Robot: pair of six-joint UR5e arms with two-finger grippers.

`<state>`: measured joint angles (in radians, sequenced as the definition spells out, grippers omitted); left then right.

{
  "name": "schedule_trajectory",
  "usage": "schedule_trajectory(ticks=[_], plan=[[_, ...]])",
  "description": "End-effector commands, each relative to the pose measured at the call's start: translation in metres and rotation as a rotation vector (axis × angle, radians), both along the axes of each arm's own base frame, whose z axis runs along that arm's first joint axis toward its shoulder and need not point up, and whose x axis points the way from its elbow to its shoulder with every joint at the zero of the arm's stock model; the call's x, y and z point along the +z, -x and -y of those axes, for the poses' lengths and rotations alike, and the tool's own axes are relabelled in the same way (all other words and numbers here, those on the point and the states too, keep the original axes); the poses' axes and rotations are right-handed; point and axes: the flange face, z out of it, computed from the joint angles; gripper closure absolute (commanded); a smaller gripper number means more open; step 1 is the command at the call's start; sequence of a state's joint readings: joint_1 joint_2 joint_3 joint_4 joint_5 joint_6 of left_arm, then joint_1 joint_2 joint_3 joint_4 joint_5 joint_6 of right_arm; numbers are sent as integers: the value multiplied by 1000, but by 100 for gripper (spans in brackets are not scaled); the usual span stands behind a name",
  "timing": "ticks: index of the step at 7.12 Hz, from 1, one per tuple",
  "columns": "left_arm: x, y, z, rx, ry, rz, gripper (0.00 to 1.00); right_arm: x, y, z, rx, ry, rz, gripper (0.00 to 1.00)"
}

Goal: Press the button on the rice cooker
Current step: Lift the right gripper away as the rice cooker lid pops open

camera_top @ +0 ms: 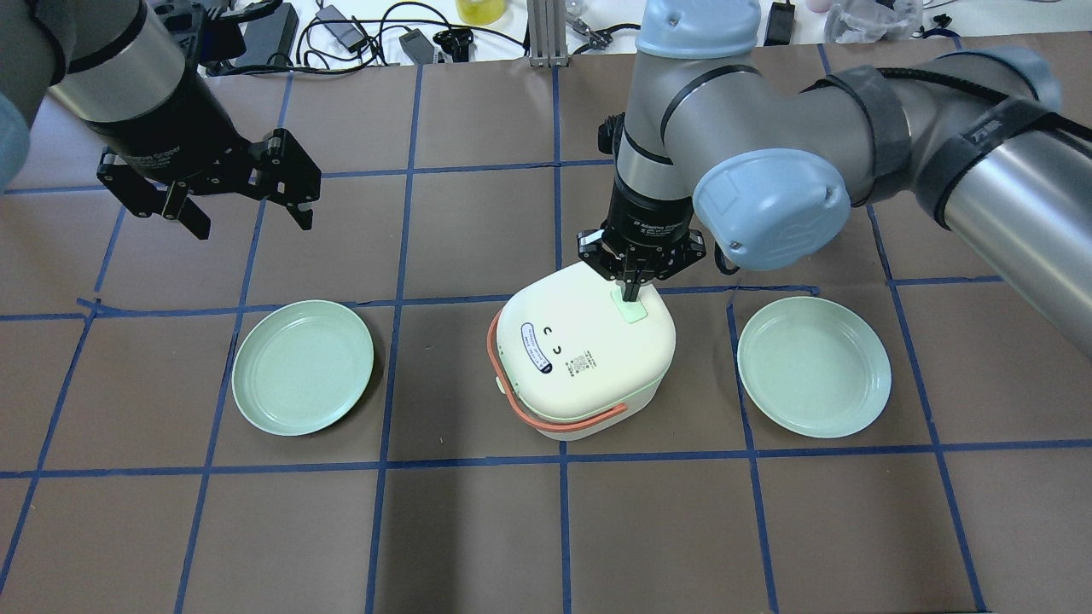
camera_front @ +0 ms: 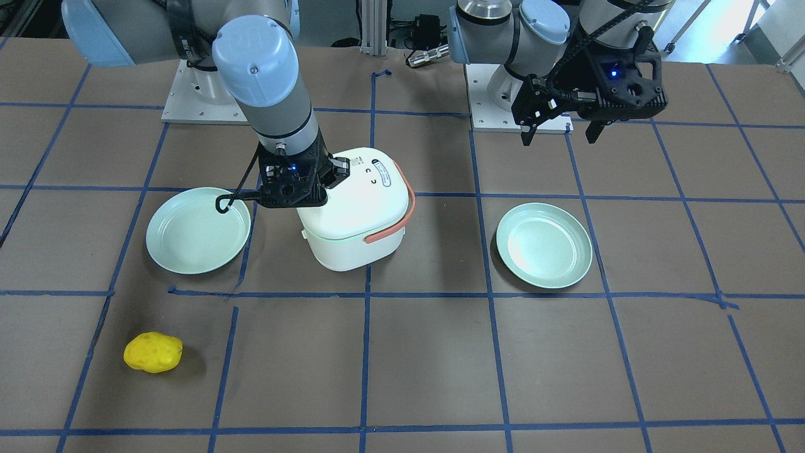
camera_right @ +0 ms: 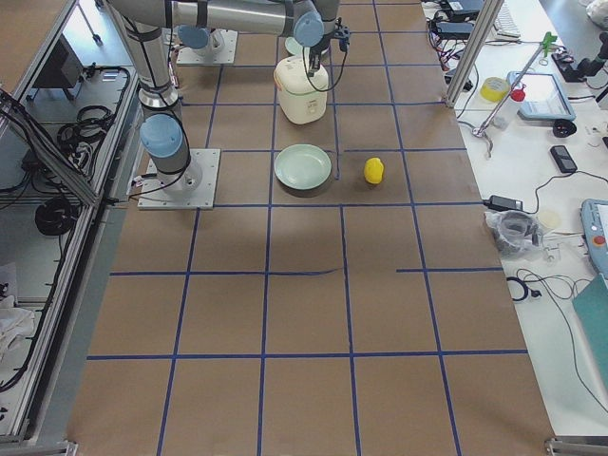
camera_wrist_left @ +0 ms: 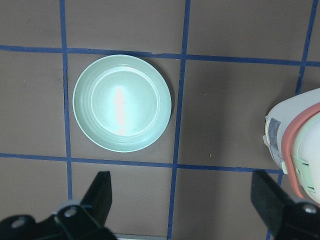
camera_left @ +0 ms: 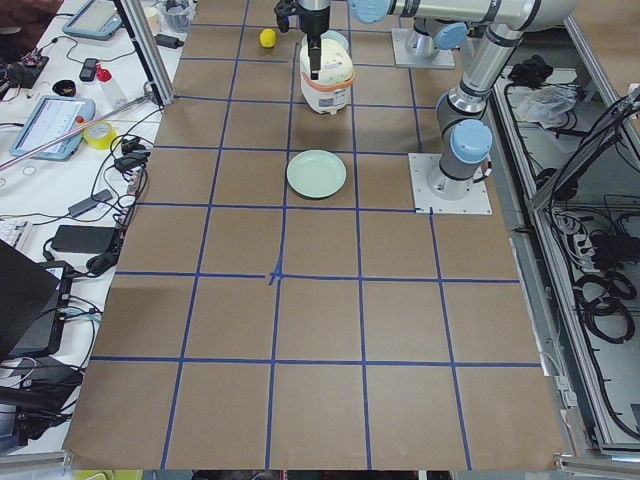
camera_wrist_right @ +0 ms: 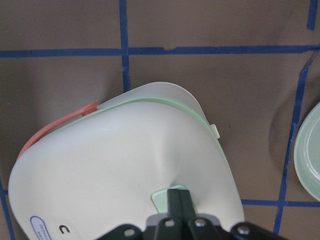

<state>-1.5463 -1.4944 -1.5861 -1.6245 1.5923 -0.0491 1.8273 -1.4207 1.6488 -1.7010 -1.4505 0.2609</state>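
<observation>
A white rice cooker point(camera_top: 584, 354) with an orange handle stands in the middle of the table; it also shows in the front view point(camera_front: 355, 211). Its pale green button point(camera_top: 633, 310) sits on the lid's far side. My right gripper point(camera_top: 631, 294) is shut, and its closed fingertips rest on the button; the right wrist view shows the fingers point(camera_wrist_right: 180, 202) down on the green button point(camera_wrist_right: 161, 199). My left gripper point(camera_top: 247, 213) is open and empty, held high over the table's left part, apart from the cooker point(camera_wrist_left: 295, 150).
Two pale green plates lie left point(camera_top: 303, 367) and right point(camera_top: 813, 367) of the cooker. A yellow lumpy object point(camera_front: 153, 352) lies beyond the right plate. Cables and gear line the far table edge.
</observation>
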Motion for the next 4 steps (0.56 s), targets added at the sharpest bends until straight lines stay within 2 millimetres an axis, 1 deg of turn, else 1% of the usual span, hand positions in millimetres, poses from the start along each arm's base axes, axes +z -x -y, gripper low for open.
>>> schedule_trajectory(ticks=[1, 2, 3, 4], plan=[[0, 0, 0, 0, 0, 0, 0, 62, -1, 5, -59, 9, -2, 84], [0, 0, 0, 0, 0, 0, 0, 96, -1, 8, -70, 33, -2, 37], [0, 0, 0, 0, 0, 0, 0, 127, -2, 12, -88, 73, 10, 3], [0, 0, 0, 0, 0, 0, 0, 140, 4, 15, -97, 83, 4, 0]])
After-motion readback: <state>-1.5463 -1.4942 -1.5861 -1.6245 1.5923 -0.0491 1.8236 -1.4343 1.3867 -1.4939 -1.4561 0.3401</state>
